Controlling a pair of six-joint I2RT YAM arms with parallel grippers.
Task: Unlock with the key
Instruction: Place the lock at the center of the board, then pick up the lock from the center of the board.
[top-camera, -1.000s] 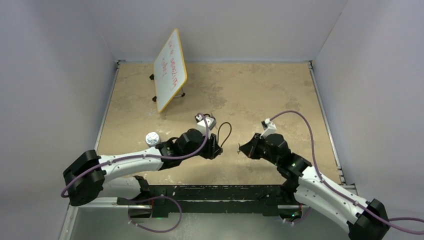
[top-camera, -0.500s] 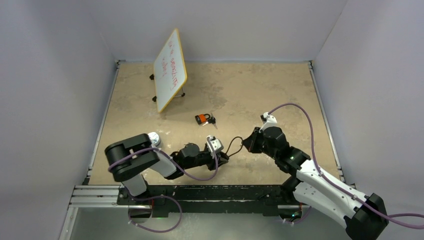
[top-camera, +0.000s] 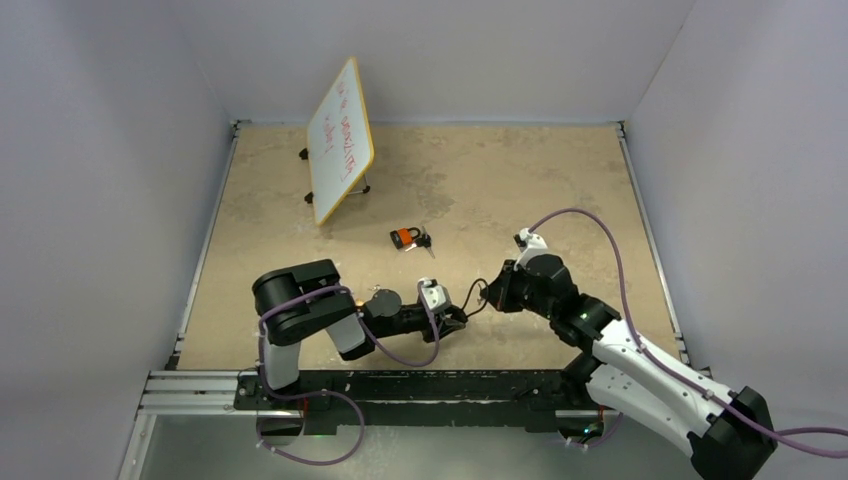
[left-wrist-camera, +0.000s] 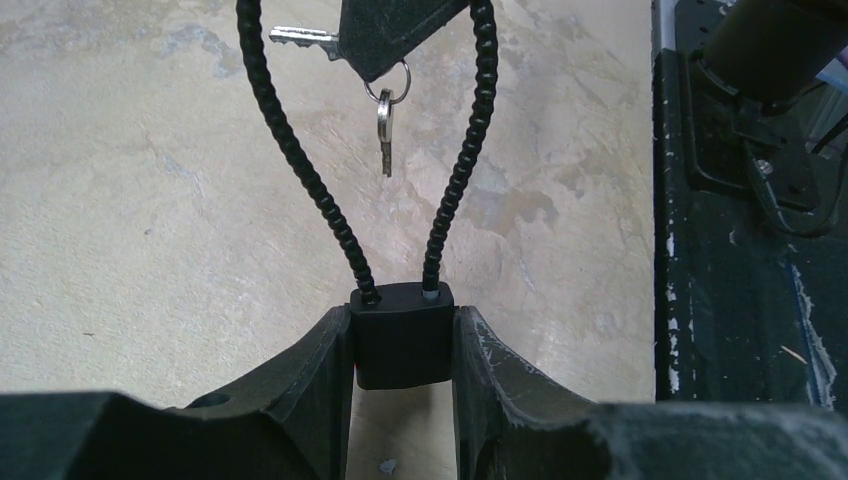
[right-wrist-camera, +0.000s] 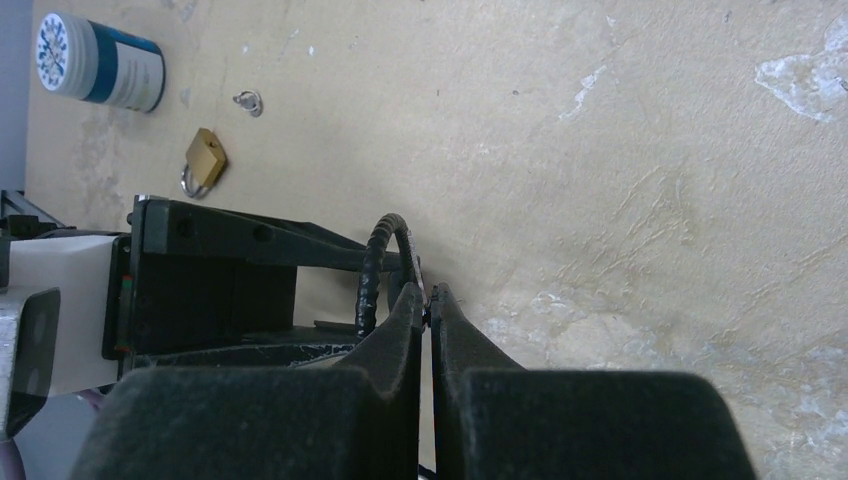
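- Table (top-camera: 520, 180): the working pair sits low in the overhead frame, just below centre. An orange padlock (top-camera: 404, 236) lies apart at mid-frame, and neither arm is on it.
- Left gripper (left-wrist-camera: 403, 314): the fingers are part-open and clamped on both sides of the cable lock body (left-wrist-camera: 402, 350), at bottom centre of the left wrist view.
- Right gripper (right-wrist-camera: 428, 300): the fingers are pressed together on the head of the key.
- Cable shackle (left-wrist-camera: 300, 165): both ends are seated in the body, so I judge the lock not yet released.
- Key (left-wrist-camera: 300, 38): it sits at the top of the left wrist view, blade pointing toward the left edge and well apart from the body. A spare key (left-wrist-camera: 385, 135) hangs below it.
- Step in hand: I am lowering the lock toward the table while holding the key nearly still. Insertion has not begun.
- Next move: I cannot see the keyway in any view. The blade must be turned toward that face, aligned, pushed home, then rotated while the left clamp resists.
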